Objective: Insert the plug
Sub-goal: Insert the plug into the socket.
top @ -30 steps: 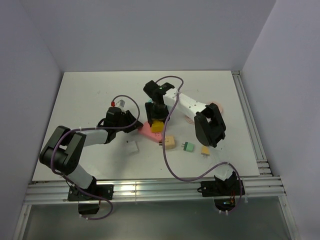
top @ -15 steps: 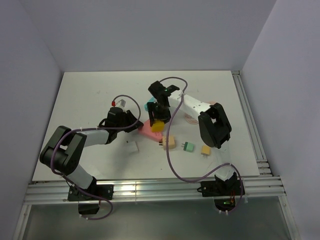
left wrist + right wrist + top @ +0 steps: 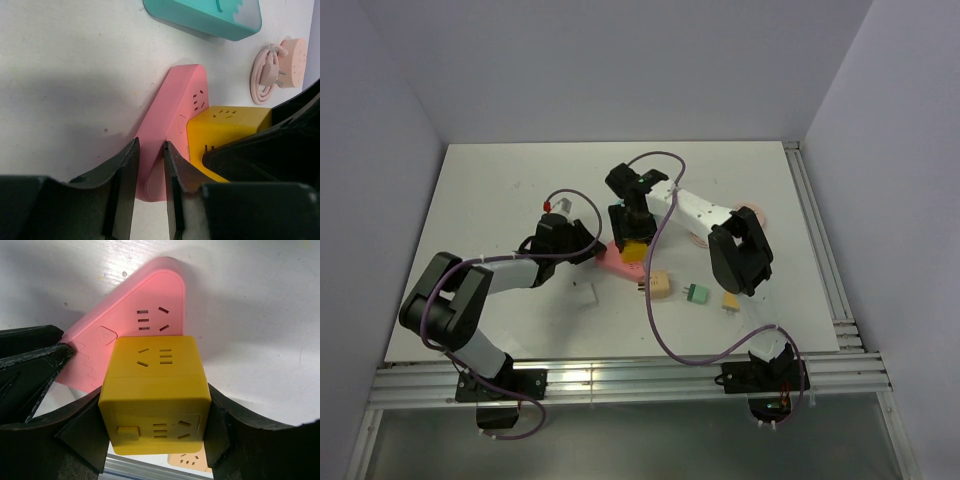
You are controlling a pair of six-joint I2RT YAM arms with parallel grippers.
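Observation:
A pink power strip (image 3: 612, 263) lies at mid-table; it also shows in the left wrist view (image 3: 172, 120) and the right wrist view (image 3: 135, 315). My right gripper (image 3: 632, 238) is shut on a yellow cube plug (image 3: 155, 395), held between both fingers (image 3: 227, 432) and standing on the strip's socket face beside a free socket. The cube also shows in the left wrist view (image 3: 225, 132). My left gripper (image 3: 150, 157) is closed on the strip's near end, one finger (image 3: 125, 172) at each side.
A teal block (image 3: 205, 15) and a pink coiled cable with a round plug (image 3: 280, 60) lie beyond the strip. A tan cube (image 3: 660, 286), a green plug (image 3: 696, 293), an orange plug (image 3: 731, 300) and a white cube (image 3: 585, 293) lie nearer the arms.
The right gripper with the yellow cube swung slightly right half a second ago, then returned left over the strip. The left arm has held still.

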